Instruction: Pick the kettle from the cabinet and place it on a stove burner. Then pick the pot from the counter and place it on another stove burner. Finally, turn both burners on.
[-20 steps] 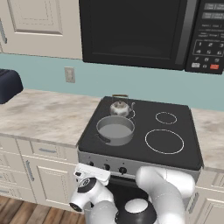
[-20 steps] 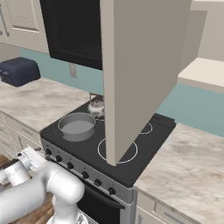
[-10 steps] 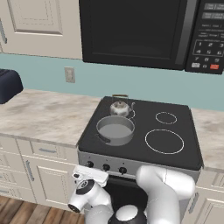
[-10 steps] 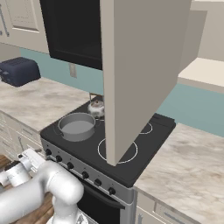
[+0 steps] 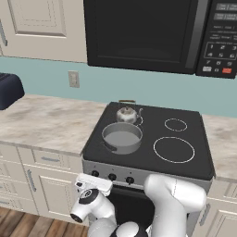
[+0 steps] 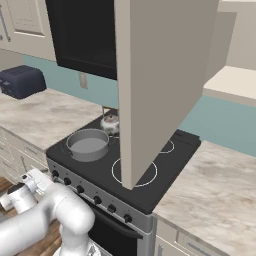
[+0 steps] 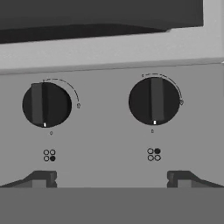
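Hand (image 7: 111,178) lower, nearer stove knobs (image 7: 46,105)

Kettle (image 5: 126,114): shiny silver metal. Pot (image 5: 121,138): duller grey metal, smooth. Cooktop (image 5: 194,159): flat black glass, glossy. Counter (image 5: 51,122): marbled beige-grey stone, smooth. Knobs (image 7: 46,105): matt black.

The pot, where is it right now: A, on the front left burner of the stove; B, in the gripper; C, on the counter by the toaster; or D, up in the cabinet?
A: the pot sits on the stove's front left burner, just in front of the kettle, and the open gripper holds nothing.
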